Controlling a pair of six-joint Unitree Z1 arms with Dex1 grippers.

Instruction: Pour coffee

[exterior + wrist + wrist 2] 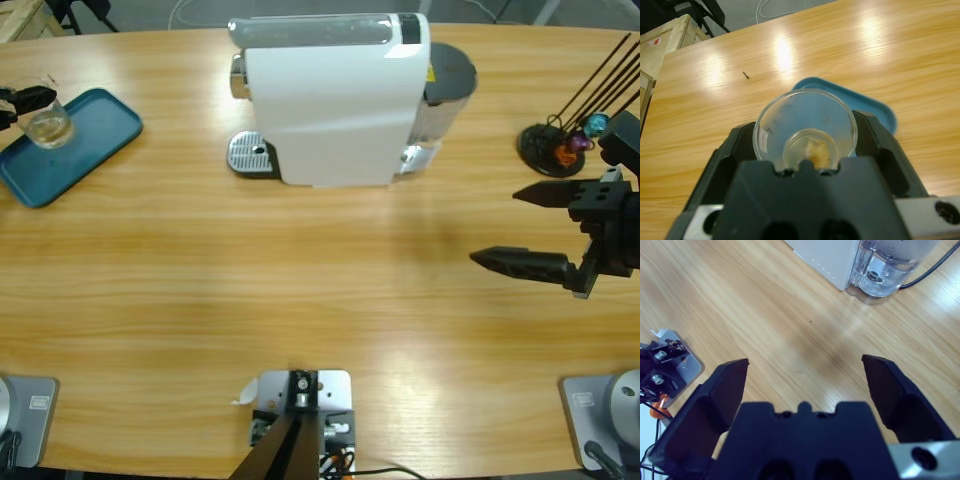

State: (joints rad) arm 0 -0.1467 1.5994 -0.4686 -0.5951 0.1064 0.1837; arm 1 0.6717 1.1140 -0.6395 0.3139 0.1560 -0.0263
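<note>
Left gripper point(807, 150) was closed on a small clear tumbler point(806, 131), one black jaw against each side of the glass, at the table's far left edge. The coffee point(812, 152), a shallow pale amber layer, sat in the bottom of the tumbler. In the high view the tumbler point(49, 124) was over the left end of a blue tray point(95, 135) lying near the far left corner of the wooden table point(300, 280); whether the glass touched the tray could not be told. Right gripper point(505, 228) was wide open and held nothing, over bare wood near the right edge. A white coffee machine point(335, 95) stood at the middle of the far edge, drip grate point(250, 153) to its left, clear water tank point(890, 265) to its right. A black capsule stand point(555, 145) stood near the far right corner.
</note>
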